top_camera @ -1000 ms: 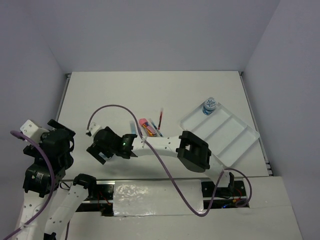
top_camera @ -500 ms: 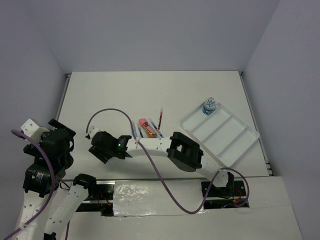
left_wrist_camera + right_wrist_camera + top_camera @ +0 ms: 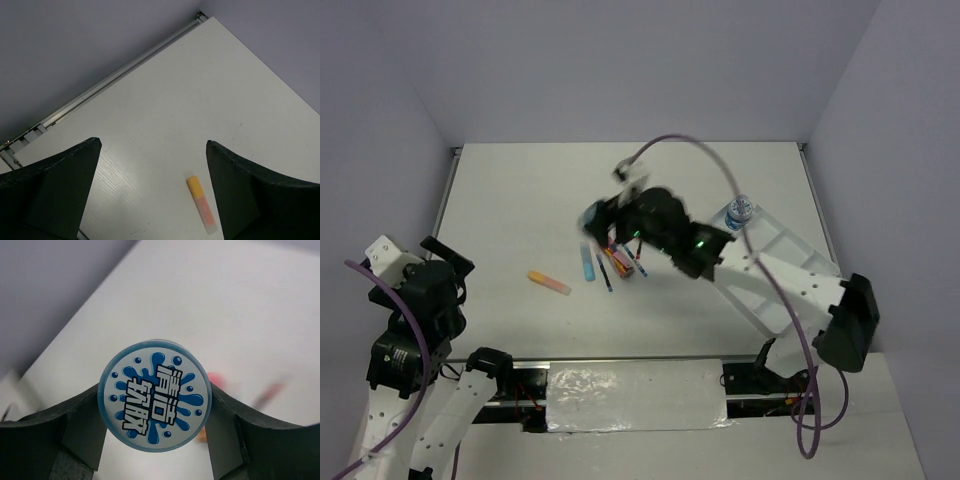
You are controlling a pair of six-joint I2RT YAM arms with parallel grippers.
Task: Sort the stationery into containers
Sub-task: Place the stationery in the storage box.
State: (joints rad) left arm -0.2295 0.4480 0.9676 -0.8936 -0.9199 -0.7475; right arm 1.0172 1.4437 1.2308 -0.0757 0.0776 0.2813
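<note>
- Overhead view: one round blue-white tub (image 3: 740, 211) is sitting in the far end of the white tray (image 3: 770, 270), which is lying along the right edge of the desk, so one item looks sorted
- Most of the stationery is lying loose mid-desk: a light-blue stick (image 3: 588, 264), a pink-orange marker (image 3: 620, 262) and thin pens (image 3: 605, 272) in a small heap, with a yellow-orange stick (image 3: 549, 283) lying apart, toward the near left corner
- The right gripper (image 3: 595, 218) is hanging over that heap, well apart from the tray; it is blurred here, so I cannot tell its grip from this view
- The left gripper (image 3: 448, 258) is waiting by the left edge, carrying nothing that I can see
- Left wrist view: the left claw (image 3: 154, 144) is standing wide apart with nothing between its fingers (image 3: 55, 185), and the yellow-orange stick (image 3: 202, 204) is lying on the bare desk just beyond them
- Right wrist view: the right claw (image 3: 155, 390) is clamping a second blue-white tub (image 3: 155, 402), its printed lid facing the camera, above the desk
- My judgement: the job is at an early stage; this tub is needing a trip to the tray, and the marker, pens and both sticks are all waiting
</note>
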